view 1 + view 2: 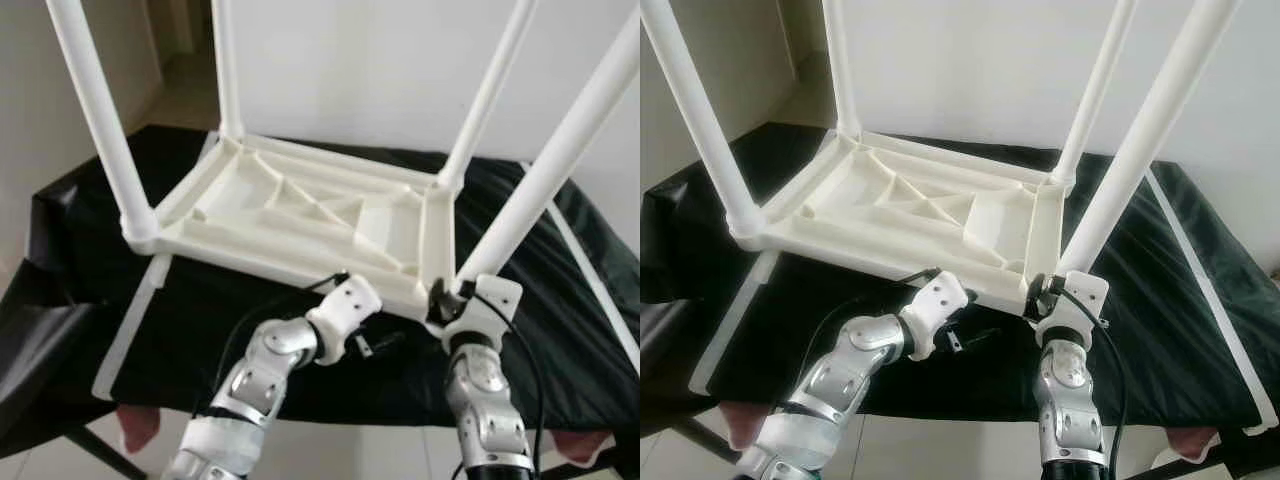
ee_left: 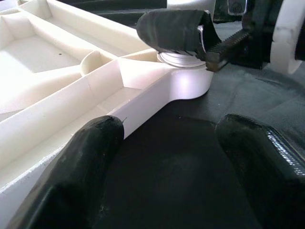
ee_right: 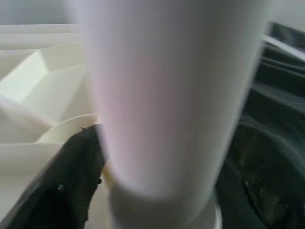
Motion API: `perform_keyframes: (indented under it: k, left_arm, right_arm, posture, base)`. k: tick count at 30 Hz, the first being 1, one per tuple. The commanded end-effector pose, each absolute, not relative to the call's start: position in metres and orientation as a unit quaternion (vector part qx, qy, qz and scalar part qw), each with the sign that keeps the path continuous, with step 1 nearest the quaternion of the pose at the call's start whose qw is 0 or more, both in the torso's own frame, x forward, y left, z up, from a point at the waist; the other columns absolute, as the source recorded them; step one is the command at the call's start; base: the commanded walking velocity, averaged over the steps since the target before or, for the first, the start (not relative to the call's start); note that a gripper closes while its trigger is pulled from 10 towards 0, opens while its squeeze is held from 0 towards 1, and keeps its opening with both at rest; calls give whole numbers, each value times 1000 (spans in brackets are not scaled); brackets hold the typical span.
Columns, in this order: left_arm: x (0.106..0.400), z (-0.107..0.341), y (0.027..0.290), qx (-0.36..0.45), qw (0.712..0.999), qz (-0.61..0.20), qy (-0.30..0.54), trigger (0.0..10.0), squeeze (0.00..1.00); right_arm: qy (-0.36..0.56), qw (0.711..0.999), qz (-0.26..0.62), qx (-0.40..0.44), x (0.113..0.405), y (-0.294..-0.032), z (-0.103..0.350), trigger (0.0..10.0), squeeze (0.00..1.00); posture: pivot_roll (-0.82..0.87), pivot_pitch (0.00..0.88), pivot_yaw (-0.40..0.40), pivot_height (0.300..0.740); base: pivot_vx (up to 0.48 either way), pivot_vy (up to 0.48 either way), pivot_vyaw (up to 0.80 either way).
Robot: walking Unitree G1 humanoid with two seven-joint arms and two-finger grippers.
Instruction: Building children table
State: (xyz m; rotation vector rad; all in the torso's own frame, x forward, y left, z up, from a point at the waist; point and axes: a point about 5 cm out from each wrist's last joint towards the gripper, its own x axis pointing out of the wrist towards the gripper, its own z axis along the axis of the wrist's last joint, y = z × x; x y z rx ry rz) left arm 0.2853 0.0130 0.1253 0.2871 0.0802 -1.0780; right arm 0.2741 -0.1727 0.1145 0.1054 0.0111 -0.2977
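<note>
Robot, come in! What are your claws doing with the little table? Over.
Right claw open around near table leg at its base. Left claw open beside the upside-down tabletop edge. Nothing in the way.

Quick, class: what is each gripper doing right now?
Left gripper: open, beside the upside-down table top, holding nothing.
Right gripper: open around the near right table leg at its base.

A white children's table lay upside down on a bench draped in black cloth, its four legs pointing up. The right gripper sat at the base of the nearest right leg, apparently open around it, though the fingers were mostly hidden. The left gripper hovered just under the table's near edge, beside that corner.
</note>
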Motion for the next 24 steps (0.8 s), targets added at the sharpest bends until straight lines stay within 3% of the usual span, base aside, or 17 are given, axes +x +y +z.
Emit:
perform_keyframes:
  k: [1, 6, 7, 8, 15, 24]
  left_arm:
    - [290, 125, 16, 138, 881, -452, 34, 10000, 0]
    - [289, 126, 15, 145, 876, -459, 26, 10000, 0]
    - [290, 127, 15, 147, 875, -460, 25, 10000, 0]
    - [290, 127, 16, 149, 875, -461, 24, 10000, 0]
    - [291, 129, 16, 149, 871, -467, 18, 10000, 0]
    - [281, 131, 11, 154, 845, -512, -6, 10000, 0]
  right_arm:
    - [3, 989, -135, 55, 271, -173, 114, 10000, 1000]
    - [-5, 997, -68, 37, 266, -183, 115, 10000, 1000]
    - [-5, 998, -47, 35, 265, -186, 114, 10000, 761]
    - [-9, 999, -28, 27, 265, -190, 115, 10000, 0]
    - [-13, 1000, 22, 15, 268, -202, 117, 10000, 0]
    - [-7, 989, 142, -31, 277, -217, 122, 10000, 0]
  posture:
    - [-11, 0, -56, 740]
    - [-16, 0, -52, 740]
    - [-18, 0, -46, 740]
    - [-18, 0, -43, 740]
    - [-21, 0, -35, 740]
    - [-24, 0, -27, 740]
  base:
    - [0, 0, 0]
    - [0, 0, 0]
    - [0, 0, 0]
    - [0, 0, 0]
    - [0, 0, 0]
    - [0, 0, 0]
